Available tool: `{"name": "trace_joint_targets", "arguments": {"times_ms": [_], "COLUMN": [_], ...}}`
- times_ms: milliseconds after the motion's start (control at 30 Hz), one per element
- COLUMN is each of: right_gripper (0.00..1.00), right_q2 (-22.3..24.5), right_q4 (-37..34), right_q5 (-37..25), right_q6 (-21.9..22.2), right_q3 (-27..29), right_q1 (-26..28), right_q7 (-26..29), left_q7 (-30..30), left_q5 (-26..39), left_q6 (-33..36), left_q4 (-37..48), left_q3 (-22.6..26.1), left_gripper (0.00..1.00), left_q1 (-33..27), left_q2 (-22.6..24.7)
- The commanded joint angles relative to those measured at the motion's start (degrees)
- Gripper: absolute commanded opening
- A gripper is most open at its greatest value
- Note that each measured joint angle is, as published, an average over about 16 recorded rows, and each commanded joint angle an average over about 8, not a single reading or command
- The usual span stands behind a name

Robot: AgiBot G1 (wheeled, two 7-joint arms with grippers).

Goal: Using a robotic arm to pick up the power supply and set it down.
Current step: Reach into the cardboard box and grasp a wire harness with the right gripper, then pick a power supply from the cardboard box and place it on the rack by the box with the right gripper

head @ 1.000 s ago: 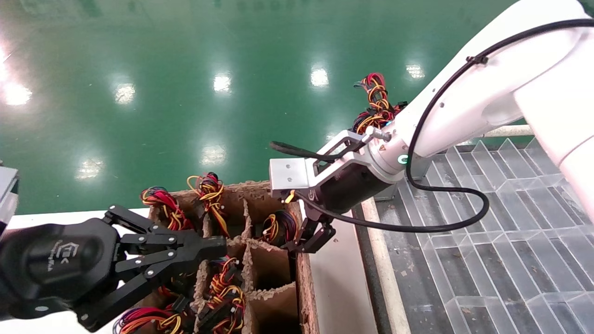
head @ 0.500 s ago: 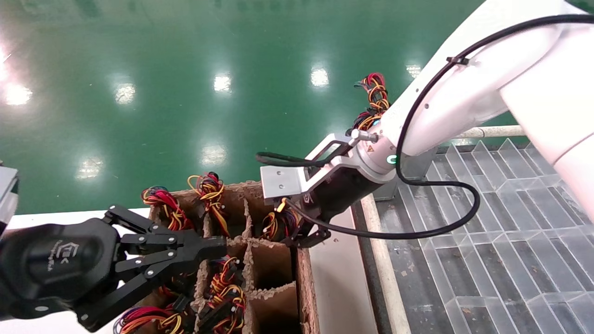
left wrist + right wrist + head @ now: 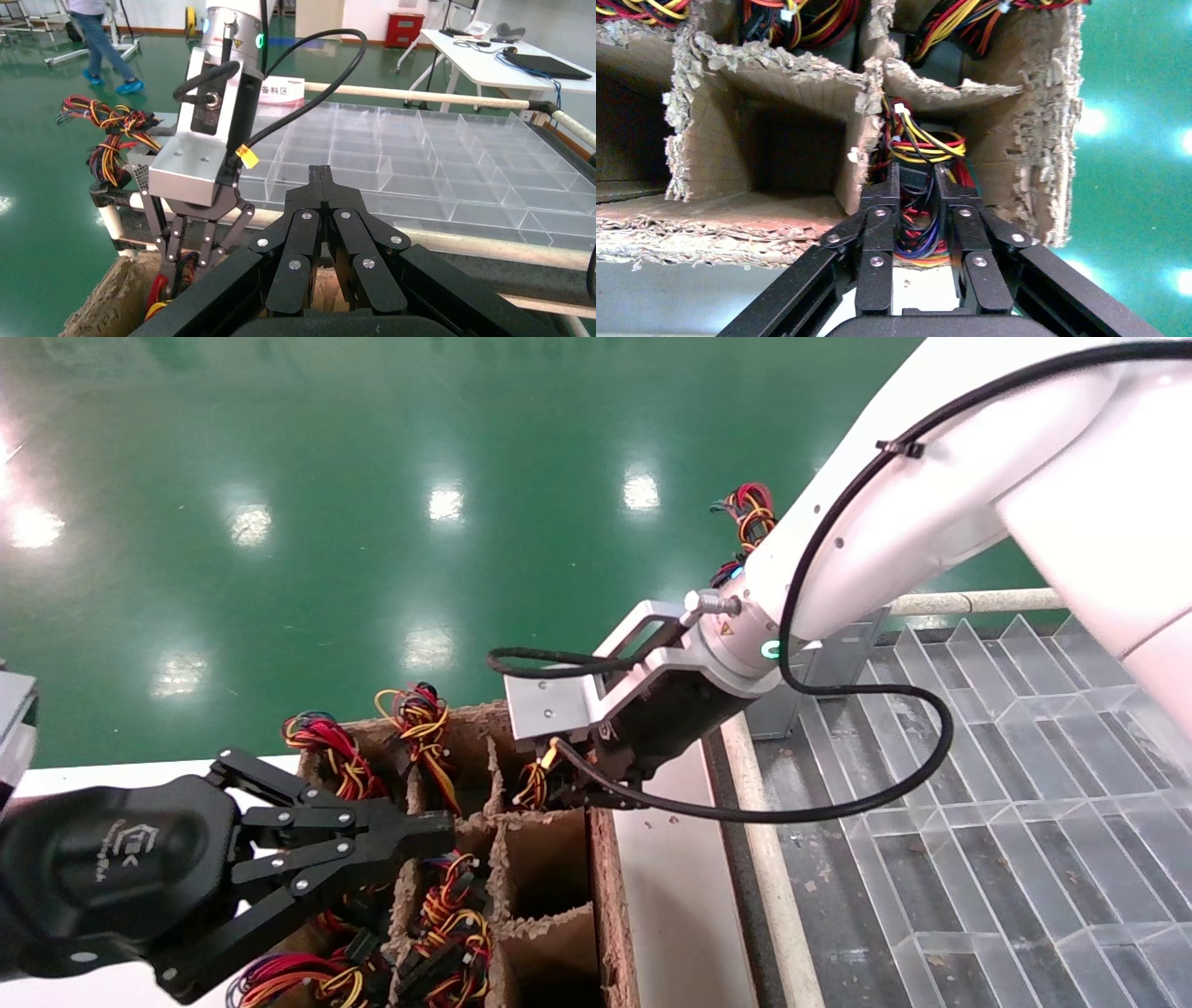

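My right arm [image 3: 885,523], white with a green light and a grey metal box [image 3: 549,705] at the wrist, reaches down into the back right cell of the cardboard divider box [image 3: 610,896]. The right gripper [image 3: 570,794] [image 3: 916,175] is closing, its fingers on either side of the power supply's wire bundle [image 3: 923,144] [image 3: 535,782] of yellow, red, purple and black wires. The supply's metal body is hidden in the cell. My left gripper [image 3: 447,823] [image 3: 321,172] stays shut and empty over the box's near left side.
Other cells hold more wire bundles [image 3: 326,742] [image 3: 456,905]; two cells by the right wall look empty. A clear divided tray [image 3: 978,784] [image 3: 422,154] lies to the right, with another wired grey unit [image 3: 140,165] [image 3: 750,514] at its far corner. Green floor lies beyond.
The right arm has shifted slightly, its gripper closing in the back right cell around the wires. The left arm has not moved.
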Motion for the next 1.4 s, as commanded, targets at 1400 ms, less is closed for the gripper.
{"name": "trace_joint_targets", "arguments": {"times_ms": [1400], "right_gripper": [0.00], "right_q2": [8.41], "right_q4": [13.77], "right_q5": [5.39], "right_q6": [2.05], "right_q3": [3.44], "right_q1": [8.05], "right_q7": [1.08], "left_q7": [0.00], "left_q5": [0.00], "left_q6": [0.00], "left_q4": [0.00], "left_q3": [0.00], "left_gripper": [0.00], "left_q1": [0.00], "left_q2": [0.00]}}
